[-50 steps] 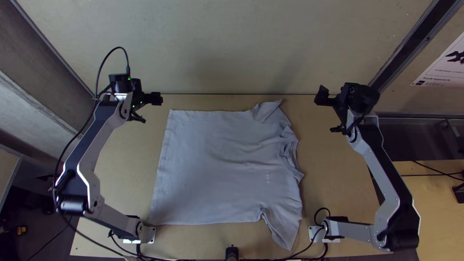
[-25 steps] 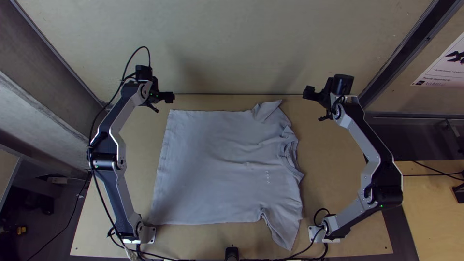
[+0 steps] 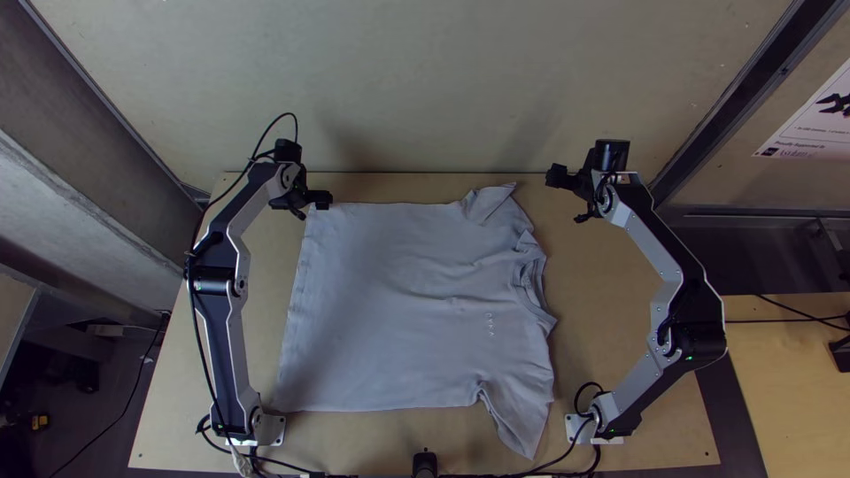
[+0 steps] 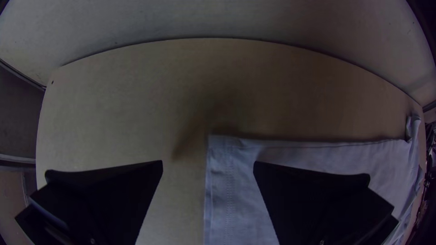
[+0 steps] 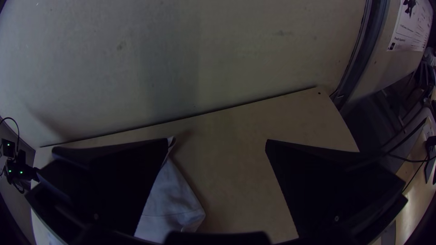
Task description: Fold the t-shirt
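Where the clock is centred on the t-shirt (image 3: 398, 292) as seen in the top view, entries run as follows. T-shirt, grey: one, spread on the wooden table (image 3: 221, 354); hem toward 9, collar (image 3: 529, 281) toward 3, creased sleeves toward 1 and between 4 and 5. Left gripper (image 3: 315, 206): at the hem corner between 10 and 11, fingers wide apart, nothing between them gripped; in its wrist view, one finger stands in front of the cloth. Right gripper (image 3: 567, 196): toward 2, beyond the collar side, likewise wide and holding nothing; in its wrist view, one finger partly hides a sleeve. Left arm (image 3: 217, 327): along the 9 o'clock side, a black cable (image 3: 202, 343) following it. Right arm (image 3: 691, 310): standing at 3. Pale wall (image 3: 398, 88): at 12, behind the table edge. Printed sheet (image 3: 819, 115): at 2. Side table (image 3: 779, 381): just past 3. Black post (image 3: 425, 464): at 6.
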Available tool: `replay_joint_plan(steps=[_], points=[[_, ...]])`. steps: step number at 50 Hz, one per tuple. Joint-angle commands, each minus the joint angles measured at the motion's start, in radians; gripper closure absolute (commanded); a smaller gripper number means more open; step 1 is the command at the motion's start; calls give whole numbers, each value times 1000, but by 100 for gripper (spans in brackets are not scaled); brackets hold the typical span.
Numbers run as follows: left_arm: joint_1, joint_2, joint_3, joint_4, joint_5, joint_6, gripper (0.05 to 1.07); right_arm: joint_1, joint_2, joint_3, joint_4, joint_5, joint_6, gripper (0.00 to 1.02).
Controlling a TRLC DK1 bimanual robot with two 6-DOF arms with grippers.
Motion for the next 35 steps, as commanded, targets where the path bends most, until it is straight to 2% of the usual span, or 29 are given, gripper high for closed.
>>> replay_joint_plan(steps=[1, 4, 8, 15, 17, 19, 21, 26, 30, 35], points=[[-5, 37, 34, -3, -12, -28, 11, 10, 14, 12, -13, 9, 28, 4], [-5, 51, 42, -3, -12, -36, 12, 10, 14, 4, -13, 9, 30, 4], [-5, 59, 45, -2, -10, -53, 32, 10, 14, 1, -16, 9, 30, 4], [-16, 65, 47, 9, -7, -37, 86, 10, 23, 7, -19, 11, 32, 4], [-17, 63, 44, 21, -7, -37, 105, 10, 27, 12, -28, 11, 61, 4], [-17, 63, 44, 26, -5, -39, 105, 8, 32, 23, -56, 9, 113, 4], [-20, 62, 45, 31, -4, -39, 105, 8, 43, 29, -69, 9, 136, 4], [-28, 54, 47, 37, -4, -39, 105, 1, 93, 64, -91, -11, 134, 4], [-30, 46, 47, 37, -4, -40, 105, -7, 167, 150, -183, -32, 127, 4], [-31, 26, 47, 37, -1, -43, 105, -12, 247, 251, -270, -61, 79, 4]])
